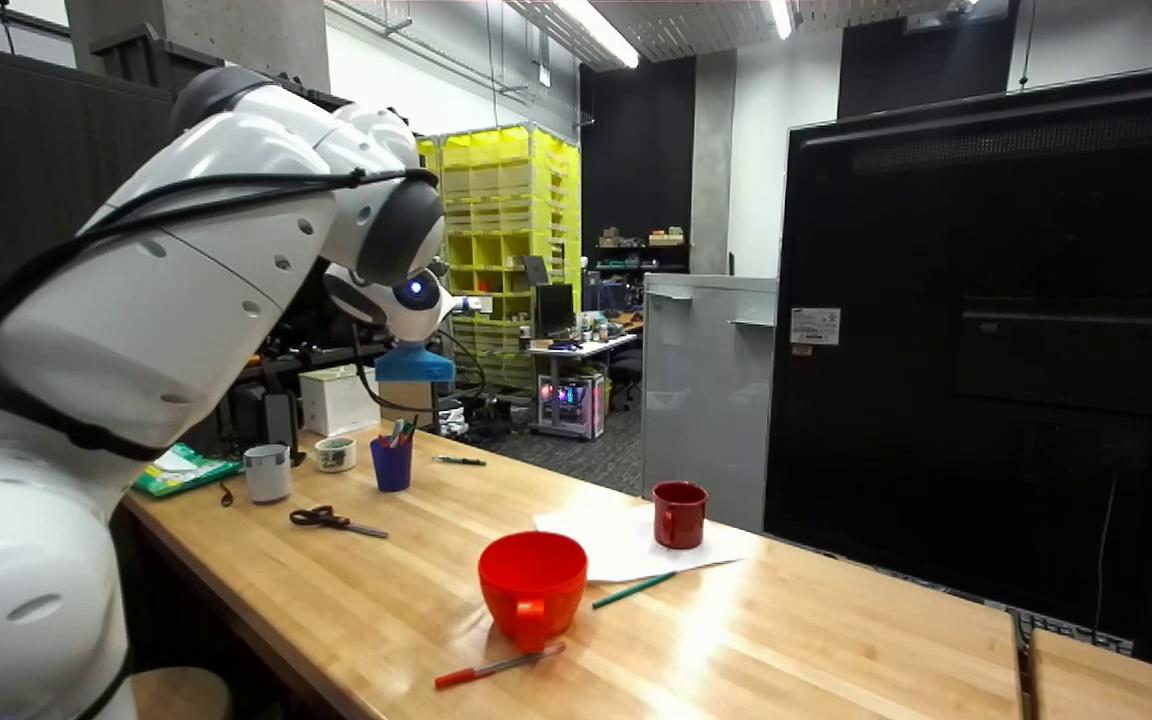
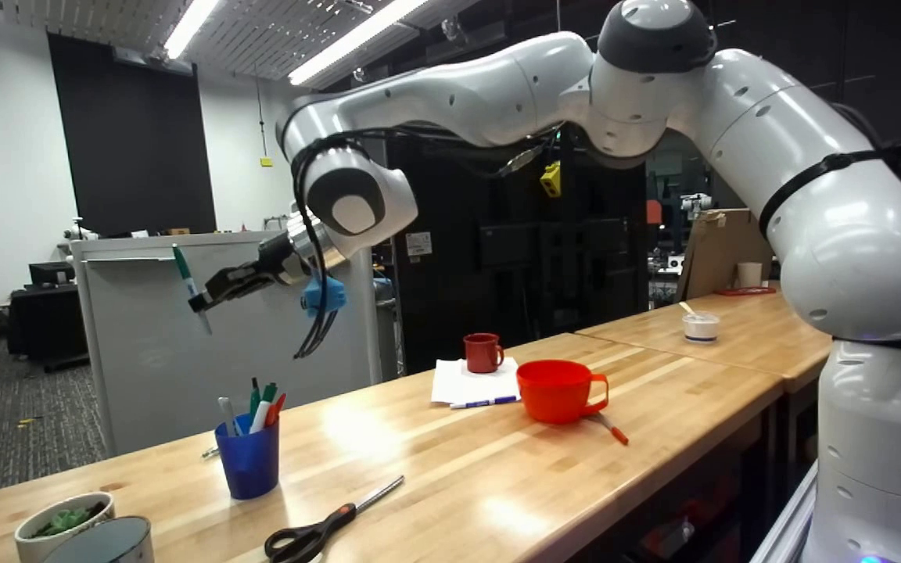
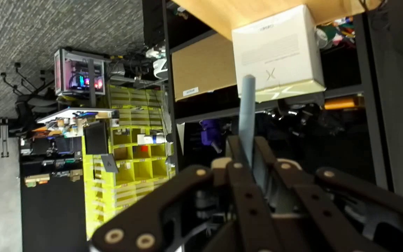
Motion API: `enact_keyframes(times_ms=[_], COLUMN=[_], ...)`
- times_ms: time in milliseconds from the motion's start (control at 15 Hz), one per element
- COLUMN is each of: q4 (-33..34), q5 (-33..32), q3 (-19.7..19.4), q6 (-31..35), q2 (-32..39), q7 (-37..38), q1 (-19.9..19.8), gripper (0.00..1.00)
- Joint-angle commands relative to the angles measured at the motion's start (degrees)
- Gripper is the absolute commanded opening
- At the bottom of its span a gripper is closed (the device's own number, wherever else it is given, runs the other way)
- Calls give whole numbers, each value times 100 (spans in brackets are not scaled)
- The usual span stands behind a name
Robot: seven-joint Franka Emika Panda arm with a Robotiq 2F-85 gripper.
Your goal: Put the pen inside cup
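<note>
My gripper (image 2: 202, 299) is shut on a green-and-white pen (image 2: 183, 264), held tilted, high above and left of the cup in an exterior view. In the wrist view a pale grey-blue length of the pen (image 3: 247, 108) sticks out between the gripper's fingertips (image 3: 246, 145). The dark blue cup (image 2: 249, 465) stands upright on the table with several pens in it; it also shows in an exterior view (image 1: 392, 466), where the fingers are hidden. Another pen lies beside the paper, looking green (image 1: 633, 590) in an exterior view and white-blue (image 2: 483, 403) in an exterior view.
Black scissors (image 2: 345, 512) lie near the cup. A planter (image 2: 63, 524) and grey mug (image 2: 106, 543) stand close by. The bright red bowl (image 2: 556, 391), dark red cup (image 2: 482, 353), paper (image 2: 450, 383) and red-ended stick (image 2: 615, 432) are farther along. A white box (image 3: 275, 52) shows in the wrist view.
</note>
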Motion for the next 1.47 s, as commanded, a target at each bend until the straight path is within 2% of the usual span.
enact_keyframes(times_ms=[0, 200, 467, 533, 600, 733, 800, 867, 1067, 1400], q4=[718, 566, -405, -821, -1079, -1610, -1884, -2087, -2548, -2984], q5=[1541, 3019, 5011, 5096, 5297, 5489, 5562, 5646, 5841, 5982], q3=[154, -554, -1259, -1879, -2015, -2568, -3243, -3501, -4226, -5419], q6=[-86, -805, -2025, -2559, -2846, -3509, -3900, -4102, -4394, -4422], q2=[224, -114, -390, -768, -816, -1131, -1479, -1623, -2043, -2562], q7=[-1498, -2327, -3666, -3232, -3234, -3148, -2859, -2885, -3034, -3033], q1=[-182, -85, -125, 222, 299, 709, 1293, 1553, 2314, 3618], gripper=[3, 3, 3, 3, 3, 3, 3, 3, 3, 3])
